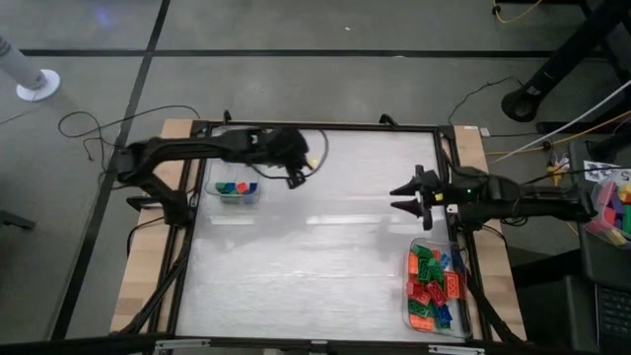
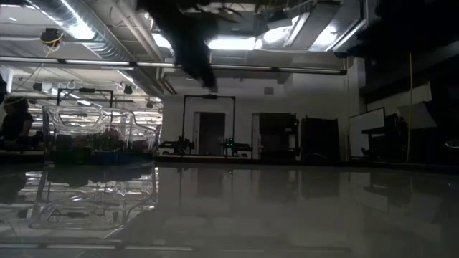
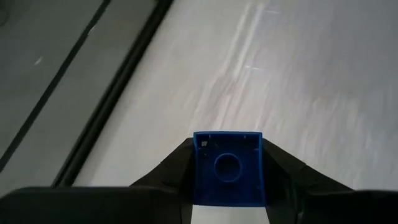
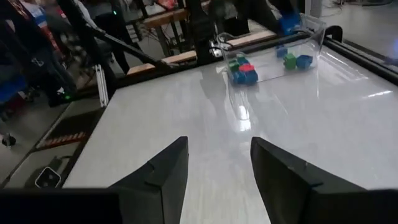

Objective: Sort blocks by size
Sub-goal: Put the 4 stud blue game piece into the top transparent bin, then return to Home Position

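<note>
One blue block (image 3: 227, 168) in left jaws; right jaws open, table (image 1: 325, 237) centre bare.

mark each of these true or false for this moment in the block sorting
1. The left hand is shut on a blue block. True.
2. The right hand holds a red block. False: its fingers stand open and empty over the table.
3. The small clear container by the left arm holds a few blocks. True.
4. The clear bin near the right arm is empty. False: it is full of red, green, orange and blue blocks.
</note>
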Robot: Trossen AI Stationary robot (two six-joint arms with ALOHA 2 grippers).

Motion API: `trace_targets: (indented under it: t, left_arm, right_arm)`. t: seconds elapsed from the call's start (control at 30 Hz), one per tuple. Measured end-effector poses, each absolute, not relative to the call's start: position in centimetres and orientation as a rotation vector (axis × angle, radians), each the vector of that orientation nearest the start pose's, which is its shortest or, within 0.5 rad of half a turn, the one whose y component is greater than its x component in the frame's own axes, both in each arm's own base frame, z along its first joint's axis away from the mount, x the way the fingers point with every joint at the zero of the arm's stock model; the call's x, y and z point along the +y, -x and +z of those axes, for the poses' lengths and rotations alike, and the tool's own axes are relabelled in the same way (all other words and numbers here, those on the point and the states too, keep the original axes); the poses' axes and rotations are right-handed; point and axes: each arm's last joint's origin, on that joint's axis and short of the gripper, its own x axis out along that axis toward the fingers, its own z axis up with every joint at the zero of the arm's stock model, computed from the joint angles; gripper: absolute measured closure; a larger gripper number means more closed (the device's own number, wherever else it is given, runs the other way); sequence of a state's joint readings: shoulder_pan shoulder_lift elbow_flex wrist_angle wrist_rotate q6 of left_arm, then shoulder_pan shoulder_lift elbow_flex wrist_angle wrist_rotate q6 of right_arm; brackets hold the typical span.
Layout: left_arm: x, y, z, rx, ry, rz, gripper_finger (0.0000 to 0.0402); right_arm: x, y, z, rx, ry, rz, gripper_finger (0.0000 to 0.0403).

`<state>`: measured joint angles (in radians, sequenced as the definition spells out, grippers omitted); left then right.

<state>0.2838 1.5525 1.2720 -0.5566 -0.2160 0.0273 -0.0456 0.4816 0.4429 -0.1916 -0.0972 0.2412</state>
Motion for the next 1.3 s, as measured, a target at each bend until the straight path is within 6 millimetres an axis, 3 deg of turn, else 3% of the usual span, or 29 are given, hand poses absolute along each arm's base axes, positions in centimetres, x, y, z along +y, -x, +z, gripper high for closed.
trace_targets:
  t: [0.2,0.43,0.87,1.07,1.3]
  left_arm:
    - [7.4,-25.6,32.3,0.918,0.117,0.608,0.0283]
    - [5.8,-20.0,31.4,1.084,0.271,0.815,0.027]
    - [6.5,-17.8,25.2,1.276,0.249,0.915,0.0227]
    - [6.8,-17.8,25.4,1.239,0.227,0.913,0.0228]
    - [4.5,-15.2,28.5,1.025,0.217,0.834,0.0229]
  right_arm:
    - [-0.3,-10.5,22.7,0.133,-0.321,0.011,0.0228]
    - [-0.1,-9.0,20.7,0.048,-0.289,0.048,0.0228]
    - [-0.1,-8.7,19.1,0.06,-0.288,0.052,0.0228]
    - [-0.1,-8.7,19.2,0.052,-0.287,0.053,0.0228]
    - [-0.1,-8.7,19.1,0.066,-0.312,0.061,0.0228]
